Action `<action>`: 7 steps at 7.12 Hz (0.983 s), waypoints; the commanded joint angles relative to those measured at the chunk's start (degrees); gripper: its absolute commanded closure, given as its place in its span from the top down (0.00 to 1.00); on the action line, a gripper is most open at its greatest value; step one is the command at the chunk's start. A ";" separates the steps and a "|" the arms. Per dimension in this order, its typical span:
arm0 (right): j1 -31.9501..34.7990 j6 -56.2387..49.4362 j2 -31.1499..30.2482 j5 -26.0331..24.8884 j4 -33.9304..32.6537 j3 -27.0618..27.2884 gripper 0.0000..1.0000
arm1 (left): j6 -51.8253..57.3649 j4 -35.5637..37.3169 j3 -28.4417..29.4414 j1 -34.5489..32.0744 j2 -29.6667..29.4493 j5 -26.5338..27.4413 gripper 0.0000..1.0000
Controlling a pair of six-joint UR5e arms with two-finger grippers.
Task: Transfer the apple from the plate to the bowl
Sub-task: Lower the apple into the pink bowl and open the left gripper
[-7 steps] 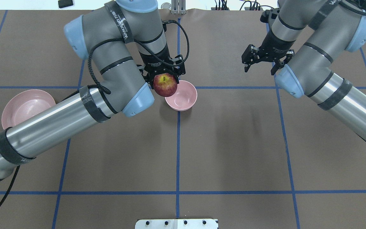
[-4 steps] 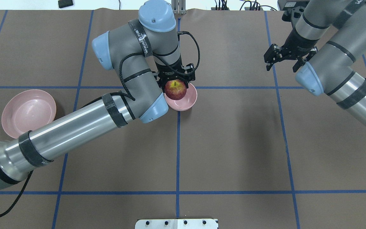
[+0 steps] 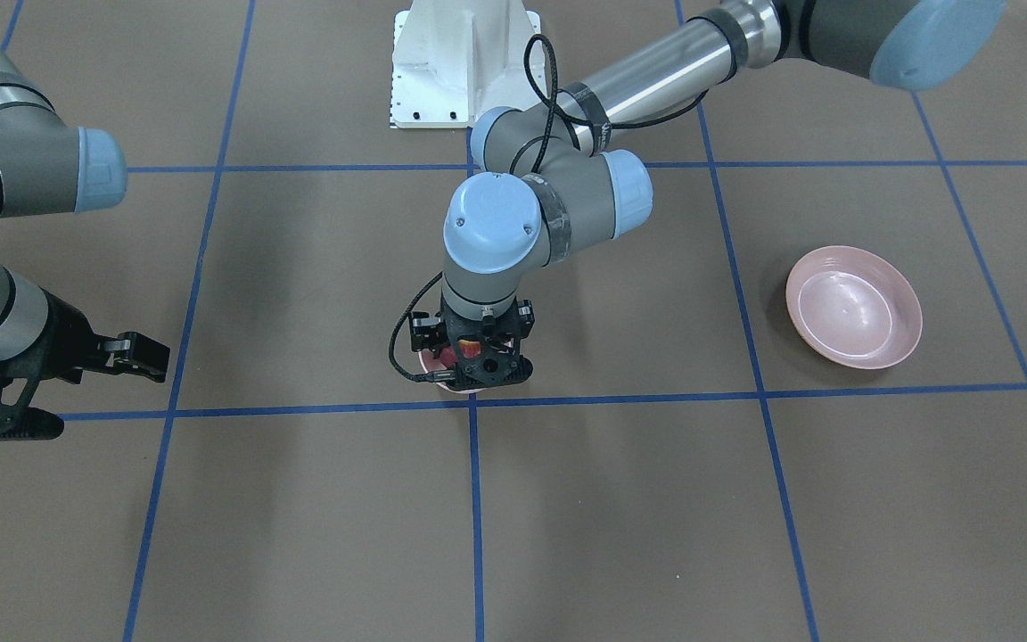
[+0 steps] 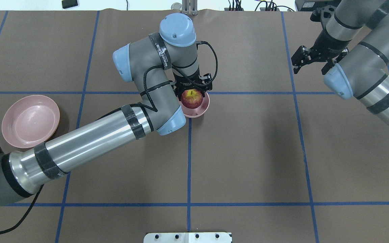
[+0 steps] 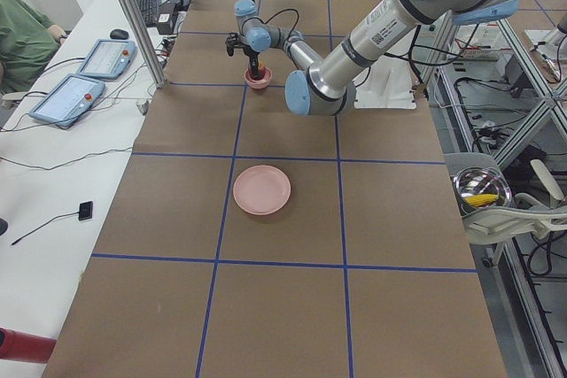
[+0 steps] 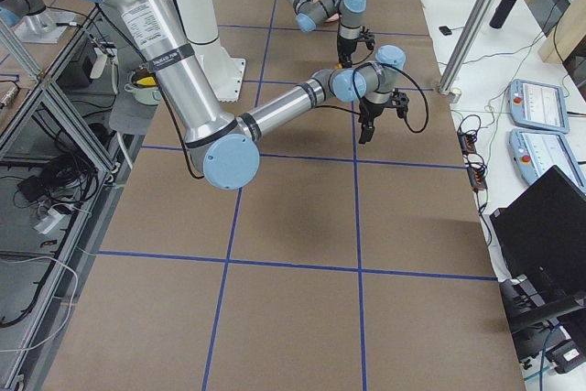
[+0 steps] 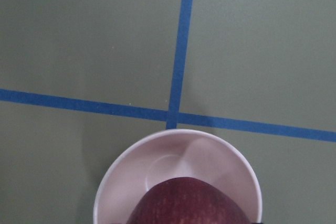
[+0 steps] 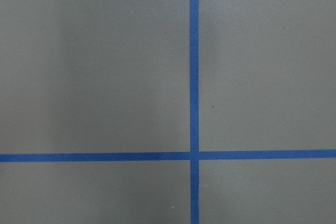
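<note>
Left gripper (image 3: 476, 355) is clamped on the apple (image 4: 191, 98), one finger on each side of it, pointing straight down. The apple sits stem-up just above the middle of the overhead view, over the bowl (image 4: 204, 107) and covering its upper left part. In the left wrist view the dark red skin (image 7: 184, 203) fills the bottom edge, with the bowl's pale rim (image 7: 131, 156) curving around it. The fruit looks low over the opening, but I cannot tell whether it already touches the bottom.

The step in hand, as I judge it, is setting the apple down and letting go. The bowl is only about half as wide again as the fruit, so what matters is centring. The apple seems to sit towards one side of the opening, and a small shift to the middle before the last descent would keep the fingers off the rim. The descent should be straight, and the release should come only once the apple is below the rim. The jaws should part just enough to free it, since a wide spread could knock a light bowl sideways. Then lift straight up.

The plate (image 4: 29, 119) lies bare at the left edge, well apart. The right gripper (image 4: 310, 65) hangs at the upper right with its fingers spread and nothing between them.
</note>
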 commanded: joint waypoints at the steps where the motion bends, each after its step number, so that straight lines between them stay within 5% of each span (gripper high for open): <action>1: 0.04 -0.17 -0.03 0.00 0.07 -0.02 1.00 | -1.00 -1.43 0.80 0.77 -0.04 2.29 0.98; 4: 1.00 -0.26 0.06 -0.09 0.16 -0.28 1.00 | -0.83 -0.56 -2.26 0.60 0.67 2.12 0.98; 7: 3.55 -5.06 -1.94 -1.48 -0.02 -0.20 1.00 | 5.10 5.74 -14.27 -4.92 7.41 -2.16 0.98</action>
